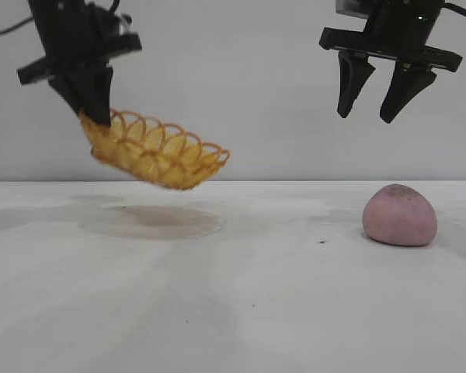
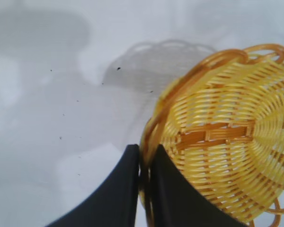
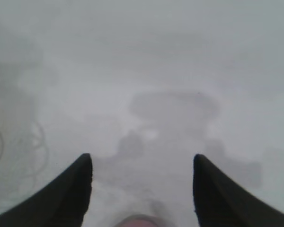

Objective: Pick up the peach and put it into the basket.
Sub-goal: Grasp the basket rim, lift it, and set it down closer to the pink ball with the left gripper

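step: left hand about to set the basket down, right hand waiting to go for the peach [image 1: 399, 215]; pick not yet made, judged from the layout
peach: sits on the counter [image 1: 233, 295] at the right, rounded, pink-mauve, dark specks on top, nothing touching it
right hand: high above the peach and slightly toward the basket side, fingers spread wide, empty; its wrist view shows only a sliver of the peach [image 3: 141, 220] at the frame edge between the fingers
left hand: [image 1: 93, 105] clamped on the looped rim of the basket [image 1: 159, 151], holding it in the air, tilted, free end drooping toward the middle
basket in left wrist view: fingers [image 2: 118, 189] pinch the orange rim, yellow woven basket [image 2: 227, 142] interior showing and empty
how to do it well: shift the right hand outward so the peach centres between the fingers, drop straight down, close around the widest part; matte lump probably grips fine, but rounded so a high pinch could squirt it out
drop-off: basket is tilted and shallow, so levelling it or releasing low over the deeper end would be safer; fruit could roll off the low edge
counter: white, matte, a few dark specks, faint smudges, basket shadow [image 1: 151, 221] below it
room: plain pale wall behind, nothing else seen
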`<action>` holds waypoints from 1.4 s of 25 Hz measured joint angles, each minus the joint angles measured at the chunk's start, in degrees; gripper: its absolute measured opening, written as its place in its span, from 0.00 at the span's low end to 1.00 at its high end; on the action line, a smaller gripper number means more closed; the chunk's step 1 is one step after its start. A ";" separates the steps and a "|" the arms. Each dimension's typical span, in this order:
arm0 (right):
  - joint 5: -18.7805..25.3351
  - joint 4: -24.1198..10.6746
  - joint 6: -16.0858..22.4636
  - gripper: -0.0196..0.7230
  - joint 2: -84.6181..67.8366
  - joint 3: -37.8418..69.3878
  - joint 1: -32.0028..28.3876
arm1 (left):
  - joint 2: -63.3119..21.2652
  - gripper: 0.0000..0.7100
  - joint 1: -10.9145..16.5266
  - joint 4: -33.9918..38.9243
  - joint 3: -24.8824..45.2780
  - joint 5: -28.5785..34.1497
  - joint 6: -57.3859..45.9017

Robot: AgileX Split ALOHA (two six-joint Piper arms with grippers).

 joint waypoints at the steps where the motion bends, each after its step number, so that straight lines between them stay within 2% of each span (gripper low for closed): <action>1: 0.00 0.00 0.00 0.63 0.00 0.00 0.00 | -0.80 0.00 0.00 -1.82 1.04 0.00 -0.69; 6: 0.00 0.00 -0.09 0.63 0.00 0.00 0.00 | -3.88 0.00 -0.18 -11.36 10.88 -1.00 -1.67; 9: 0.00 0.00 -0.09 0.63 0.00 0.00 0.00 | -5.50 0.00 -1.14 -15.54 19.72 -7.39 -2.59; 14: 0.00 0.00 -0.09 0.63 0.00 0.00 0.00 | -6.37 0.00 -3.99 -21.49 29.62 -18.63 -3.33; 19: 0.00 0.00 -0.09 0.63 0.00 0.00 0.00 | -6.16 0.00 -5.18 -25.60 32.20 -25.36 -3.53; 28: 0.09 0.00 -0.09 0.63 0.00 0.00 0.00 | -3.27 0.00 -6.22 -26.46 33.50 -26.92 -5.78; 29: 0.09 0.00 -0.09 0.63 0.00 0.00 0.00 | -3.27 0.09 -6.22 -26.92 33.50 -27.18 -6.21; 30: 0.09 0.00 -0.09 0.63 0.00 0.00 0.00 | -3.27 0.09 -6.22 -27.54 33.50 -27.43 -6.66; 35: 0.09 0.00 -0.09 0.63 0.00 0.00 0.00 | -3.27 0.49 -6.22 -28.01 33.50 -27.07 -7.89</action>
